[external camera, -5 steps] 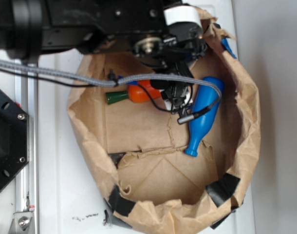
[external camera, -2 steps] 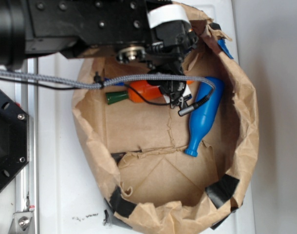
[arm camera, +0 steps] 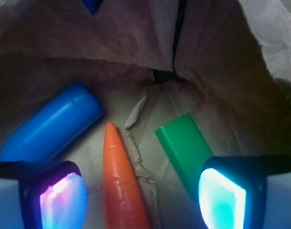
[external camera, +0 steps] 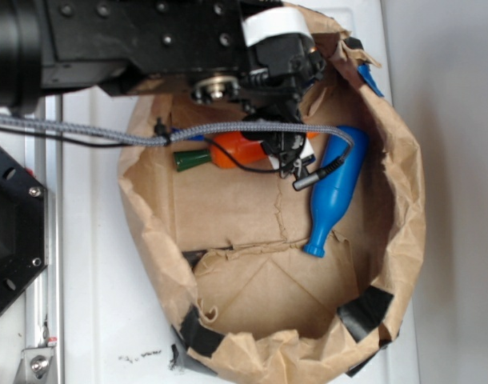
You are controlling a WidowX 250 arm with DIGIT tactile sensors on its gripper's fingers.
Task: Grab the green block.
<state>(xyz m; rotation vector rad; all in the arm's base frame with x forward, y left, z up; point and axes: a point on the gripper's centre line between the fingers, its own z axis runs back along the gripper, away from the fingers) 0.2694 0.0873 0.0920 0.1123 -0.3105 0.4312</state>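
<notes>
The green block (arm camera: 183, 145) lies on the floor of the paper bag, its near end under my right finger (arm camera: 224, 193). My gripper (arm camera: 143, 195) is open, low inside the bag, straddling the orange carrot (arm camera: 119, 181), with the block at the inner side of the right finger. In the exterior view the gripper (external camera: 288, 152) hangs over the carrot (external camera: 232, 150) and hides the block.
A blue bottle (external camera: 332, 188) lies to one side of the gripper, beside my left finger (arm camera: 62, 198) in the wrist view. The crumpled brown bag wall (external camera: 148, 232) rings everything closely. A grey cable (external camera: 228, 130) crosses the bag.
Since a second ago the arm has shifted left and slightly back, the gripper now lying more over the carrot. No movement shows in the last half second.
</notes>
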